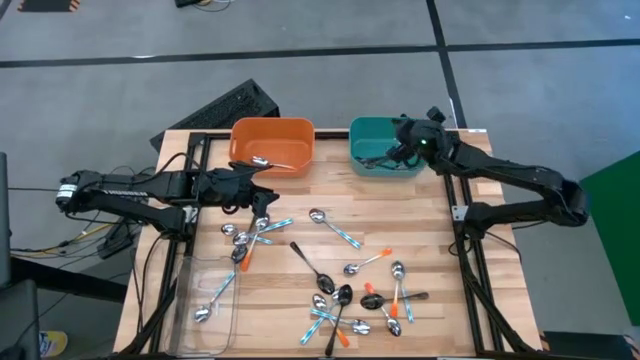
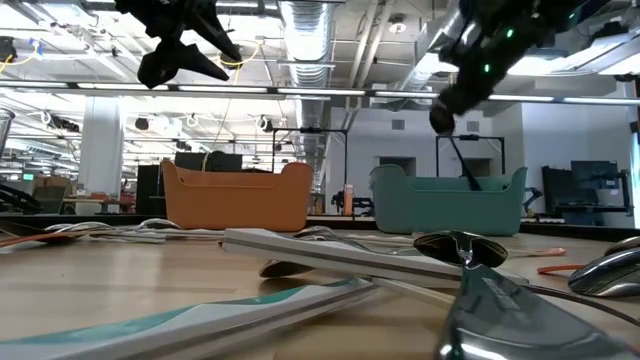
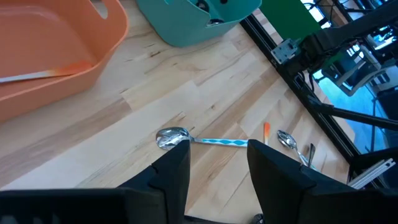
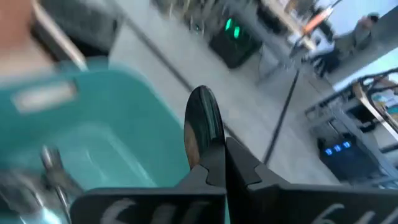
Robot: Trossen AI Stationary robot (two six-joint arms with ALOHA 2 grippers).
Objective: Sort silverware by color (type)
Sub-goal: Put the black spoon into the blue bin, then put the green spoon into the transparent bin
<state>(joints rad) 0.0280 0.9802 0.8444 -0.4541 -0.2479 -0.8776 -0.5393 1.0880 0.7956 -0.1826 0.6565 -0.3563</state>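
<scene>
The right claw (image 4: 214, 165) is clamped on a dark spoon (image 4: 204, 127), whose bowl stands up between the pressed-together fingers; this claw hangs over the teal bin (image 1: 385, 147), above the rim nearest the right arm; in the low view the dark spoon's handle slants from the claw down into the bin; other utensils already lie on the teal bin's floor.

The left claw (image 3: 217, 174) has its fingers apart and holds nothing; it hovers above the counter (image 1: 420, 225) just in front of the orange bin (image 1: 272, 146), which stands beside the teal bin; a blue-handled spoon (image 3: 202, 140) lies flat on the wood just beyond the fingertips, not touched by them; an orange-handled spoon (image 1: 270, 162) rests inside the orange bin.

The rest of the silverware (image 1: 345, 300) is scattered over the counter on the side of the orange bin away from the back edge; orange, light-blue and dark pieces lie mixed and crossing one another; a clear tray (image 1: 205, 300) at the counter's corner nearest the left arm's side holds one blue-handled piece.

The counter is pale wood in a black frame; a dark box-like block stands on the grey floor behind the orange bin; the room behind is an open workshop with ceiling ducts and lights.
</scene>
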